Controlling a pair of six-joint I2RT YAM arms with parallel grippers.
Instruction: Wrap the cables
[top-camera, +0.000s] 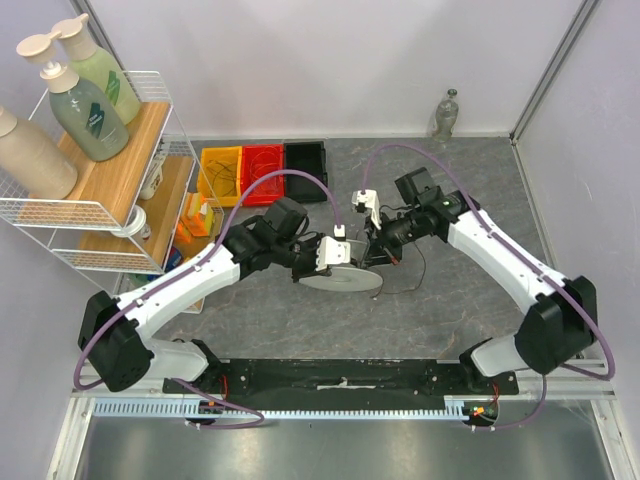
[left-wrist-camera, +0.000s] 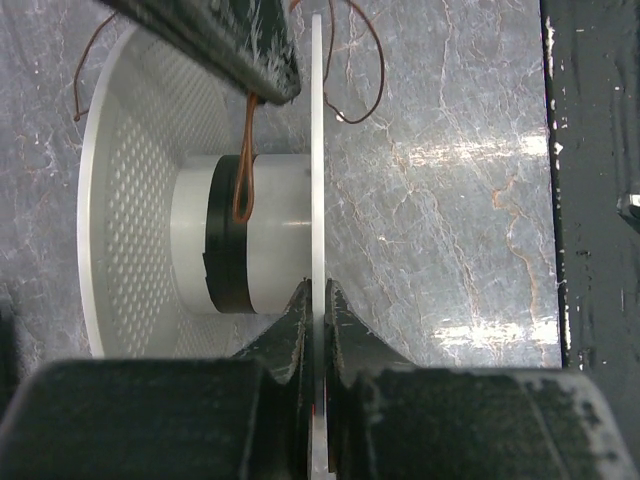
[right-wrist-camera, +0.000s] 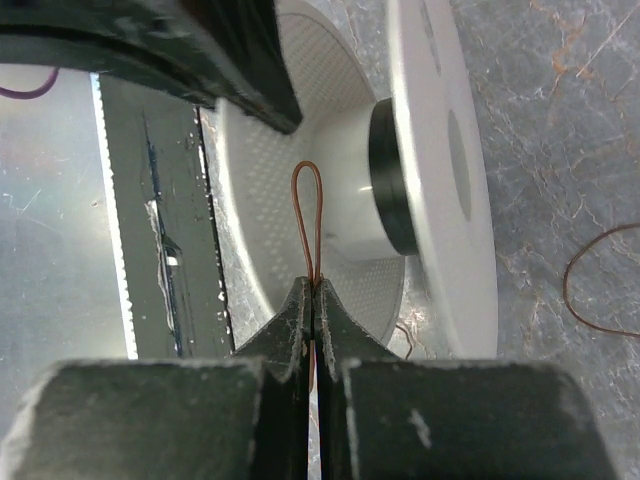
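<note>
The white spool (top-camera: 342, 279) stands on edge at the table's middle, between both arms. My left gripper (left-wrist-camera: 318, 300) is shut on the rim of one thin flange (left-wrist-camera: 318, 150); a black band circles the hub (left-wrist-camera: 225, 240). The cable is a very thin dark wire, brownish up close. My right gripper (right-wrist-camera: 313, 295) is shut on it, and a narrow loop (right-wrist-camera: 307, 215) sticks out of the fingertips between the two flanges, close to the hub. That loop also shows in the left wrist view (left-wrist-camera: 243, 190). Loose wire (top-camera: 415, 268) trails on the table to the spool's right.
A white wire rack (top-camera: 90, 210) with lotion bottles stands at the left. Yellow (top-camera: 221, 172), red (top-camera: 262, 170) and black (top-camera: 306, 168) bins sit behind the spool. A small bottle (top-camera: 446, 115) stands at the back wall. A black base plate (top-camera: 330, 378) runs along the near edge.
</note>
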